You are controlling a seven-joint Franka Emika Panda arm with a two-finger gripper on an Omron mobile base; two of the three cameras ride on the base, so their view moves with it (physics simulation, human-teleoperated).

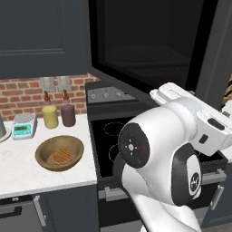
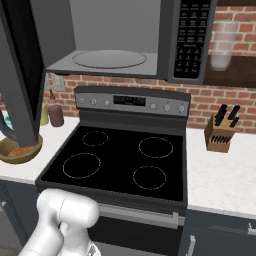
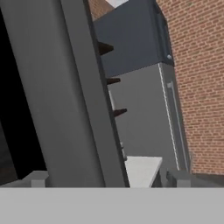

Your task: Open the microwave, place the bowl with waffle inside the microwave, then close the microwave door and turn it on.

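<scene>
Just in front of the end effector (image 3: pixel 107 183), in the hand view, runs the long grey edge of the microwave door (image 1: pixel 149 45), passing between the two finger tips. The jaws stand wide apart on either side of it and grip nothing.

The first step looks done: the microwave (image 2: pixel 120 40) above the stove (image 2: pixel 120 160) is open, its door swung out toward the robot's left, and the pale cavity with the round glass turntable (image 2: pixel 109 58) lies bare in the right base view. Everything else is left to do, by my judgement: fetching the bowl, setting it inside, shutting the door and pressing the button panel (image 2: pixel 191 37).

The bowl (image 1: pixel 59 152) sits on the white tabletop (image 1: pixel 22 167), well below and away from the end effector, left of the stove, with the waffle (image 1: pixel 61 157) lying in it. It is untouched.

Behind the bowl, against the brick wall, stand a yellow jar (image 1: pixel 50 116), a dark red jar (image 1: pixel 68 113) and a small kitchen scale (image 1: pixel 24 124). On the far side of the stove a knife block (image 2: pixel 221 131) rests on the tabletop, well apart from the bowl.

The open door hangs out over the stretch between bowl and cavity, so a lift from the bowl will probably have to go round its edge. The jars stand near the bowl's back rim and could be knocked.
</scene>
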